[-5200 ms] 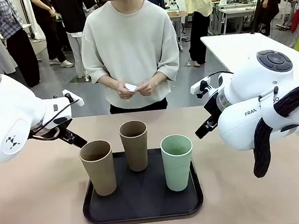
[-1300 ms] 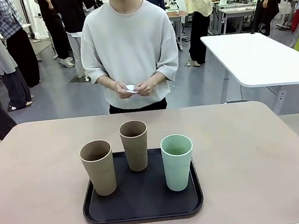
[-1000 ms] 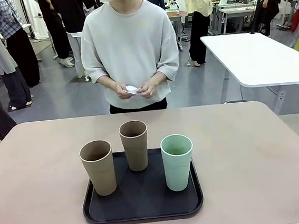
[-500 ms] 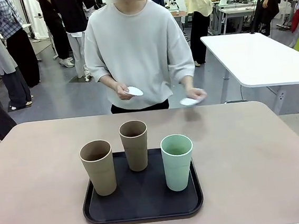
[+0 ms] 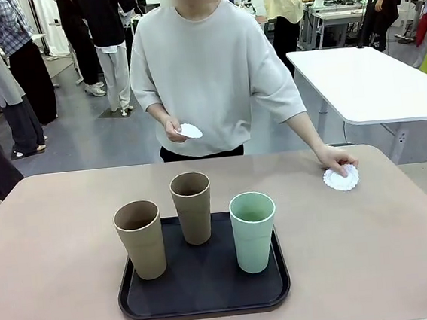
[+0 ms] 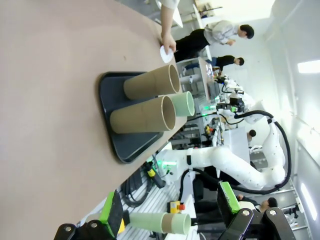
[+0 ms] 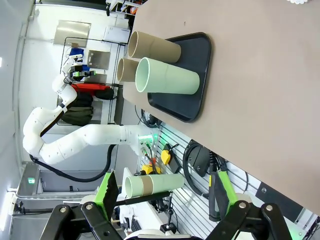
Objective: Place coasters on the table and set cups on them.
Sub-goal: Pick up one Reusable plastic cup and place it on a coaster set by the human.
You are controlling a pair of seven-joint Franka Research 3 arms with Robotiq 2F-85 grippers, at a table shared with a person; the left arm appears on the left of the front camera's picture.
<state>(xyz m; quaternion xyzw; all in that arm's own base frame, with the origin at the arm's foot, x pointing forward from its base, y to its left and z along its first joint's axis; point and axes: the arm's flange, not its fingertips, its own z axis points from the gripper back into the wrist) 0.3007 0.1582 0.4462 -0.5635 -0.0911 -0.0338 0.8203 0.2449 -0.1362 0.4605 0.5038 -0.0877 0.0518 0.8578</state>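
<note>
Three cups stand on the black tray [image 5: 203, 291] at the table's near middle: tan [image 5: 140, 239], brown [image 5: 192, 207] and mint green [image 5: 254, 231]. A person's hand presses one white scalloped coaster [image 5: 342, 179] onto the table [image 5: 55, 243] at its far right. The other hand holds more coasters [image 5: 189, 130] at waist height. My left gripper [image 6: 170, 207] is open and empty, well off from the tan cup [image 6: 142, 116] and brown cup [image 6: 150, 85]. My right gripper [image 7: 165, 200] is also open and empty, off the table's side, with the mint cup [image 7: 167, 76] nearest it.
A white rectangular table [image 5: 372, 77] stands behind at the right. Other people walk in the background. The tray [image 7: 192, 75] lies near the robot-side edge, with bare tabletop to its left and right.
The person has reached one hand out to the right and laid a coaster on the table. Both arms, seen beside the tray earlier, have left the front view.
</note>
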